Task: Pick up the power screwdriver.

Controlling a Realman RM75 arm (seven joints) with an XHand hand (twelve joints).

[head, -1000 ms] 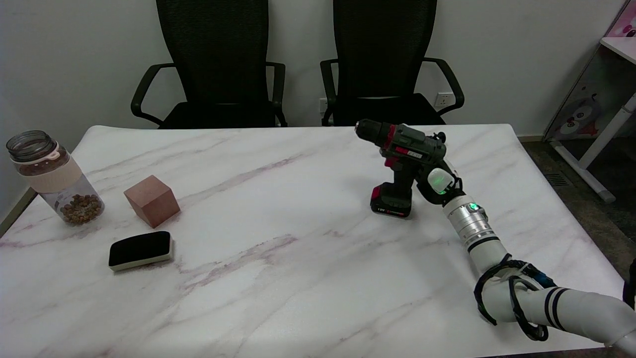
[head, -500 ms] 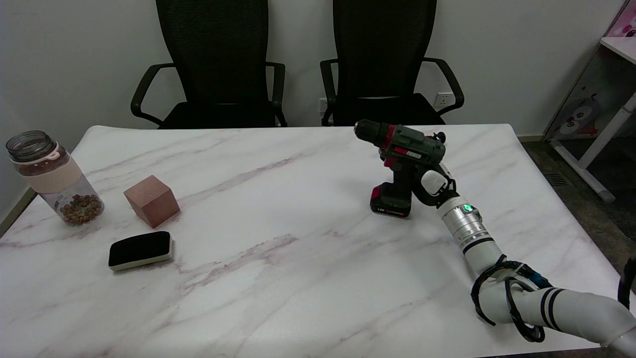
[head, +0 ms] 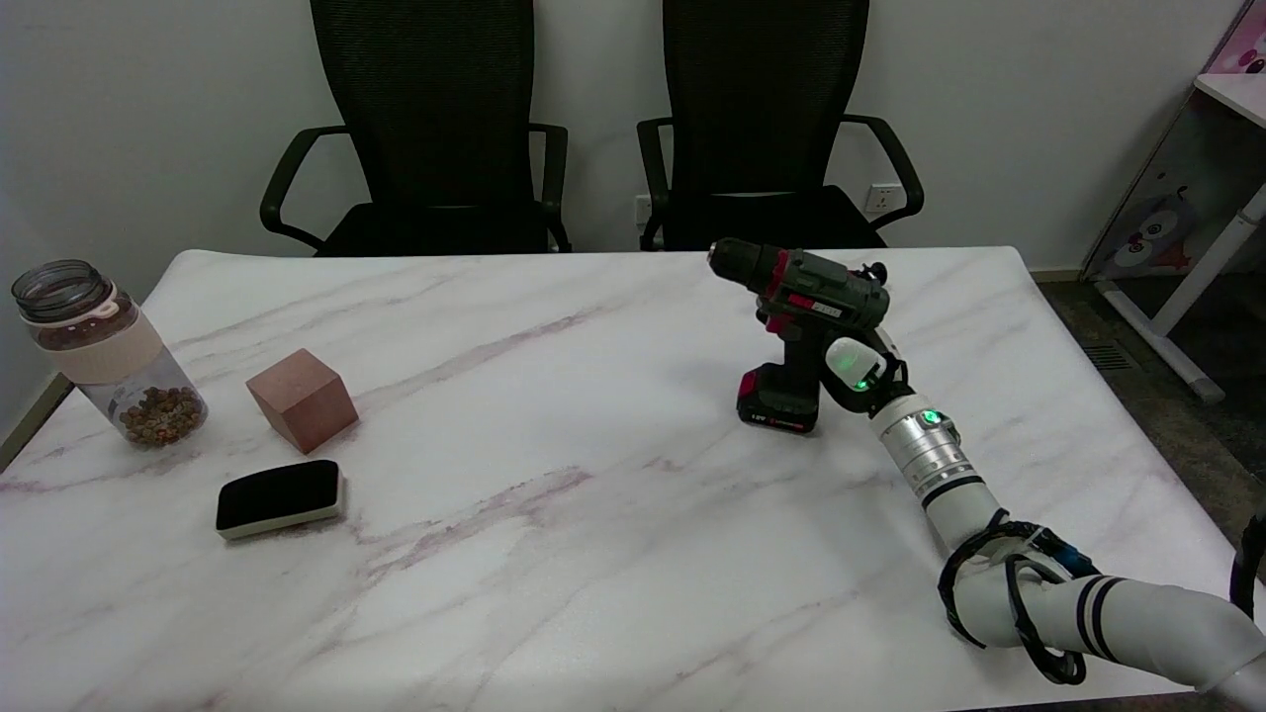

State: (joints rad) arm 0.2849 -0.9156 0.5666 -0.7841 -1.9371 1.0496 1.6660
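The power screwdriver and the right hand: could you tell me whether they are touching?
Touching. The head view shows the right hand pressed against the handle of the power screwdriver, no gap between them; its battery base sits on the table.

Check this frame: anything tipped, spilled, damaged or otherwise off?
Nothing stands out. The power screwdriver stands upright on its battery base on the table, the right hand at its grip. The jar is upright, its contents inside. The wooden block and eraser lie flat.
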